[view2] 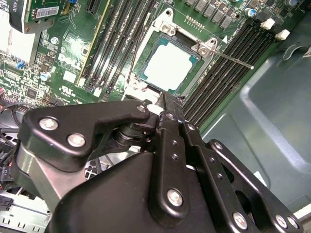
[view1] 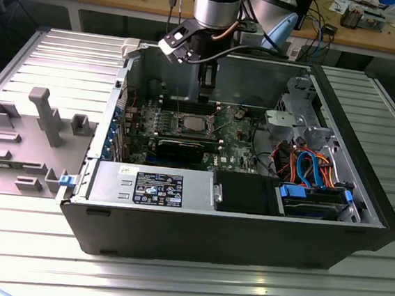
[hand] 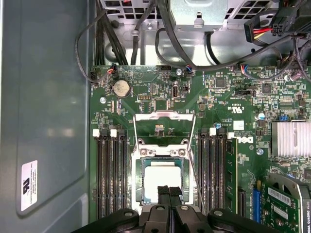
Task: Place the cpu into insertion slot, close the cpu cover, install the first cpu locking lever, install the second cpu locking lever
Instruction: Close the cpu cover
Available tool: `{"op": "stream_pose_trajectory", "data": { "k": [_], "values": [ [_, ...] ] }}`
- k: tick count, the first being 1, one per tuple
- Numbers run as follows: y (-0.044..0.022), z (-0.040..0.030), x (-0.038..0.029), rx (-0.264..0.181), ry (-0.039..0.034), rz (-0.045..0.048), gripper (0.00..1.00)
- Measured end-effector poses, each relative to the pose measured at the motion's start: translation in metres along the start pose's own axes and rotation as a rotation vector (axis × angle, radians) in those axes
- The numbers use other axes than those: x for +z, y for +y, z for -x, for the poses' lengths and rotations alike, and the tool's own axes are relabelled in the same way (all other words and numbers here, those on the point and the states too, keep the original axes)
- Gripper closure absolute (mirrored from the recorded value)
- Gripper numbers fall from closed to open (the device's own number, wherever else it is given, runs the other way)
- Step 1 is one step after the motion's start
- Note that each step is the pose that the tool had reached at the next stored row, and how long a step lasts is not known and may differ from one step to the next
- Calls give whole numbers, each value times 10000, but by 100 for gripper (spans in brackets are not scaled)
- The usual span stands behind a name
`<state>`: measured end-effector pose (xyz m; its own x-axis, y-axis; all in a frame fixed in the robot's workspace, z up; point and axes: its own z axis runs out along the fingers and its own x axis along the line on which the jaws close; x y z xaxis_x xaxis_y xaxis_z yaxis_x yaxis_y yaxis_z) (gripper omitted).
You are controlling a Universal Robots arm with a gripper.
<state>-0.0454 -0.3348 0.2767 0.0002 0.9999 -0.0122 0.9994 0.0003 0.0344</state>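
Silver-grey cpu sits in the insertion slot, the cpu cover flipped open beside it. I see my gripper, jaws pressed together, over the chip's edge. A white printed sticker marks the grey case wall.

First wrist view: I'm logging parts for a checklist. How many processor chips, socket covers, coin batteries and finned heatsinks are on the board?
processor chip: 1
socket cover: 1
coin battery: 1
finned heatsink: 1
Total: 4
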Motion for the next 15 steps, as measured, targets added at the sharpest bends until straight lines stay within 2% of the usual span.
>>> {"op": "stream_pose_trajectory", "data": {
  "k": [11, 15],
  "values": [
    [66, 0, 2, 0, 0, 0, 89],
    [71, 0, 2, 0, -1, 0, 89]
  ]
}}
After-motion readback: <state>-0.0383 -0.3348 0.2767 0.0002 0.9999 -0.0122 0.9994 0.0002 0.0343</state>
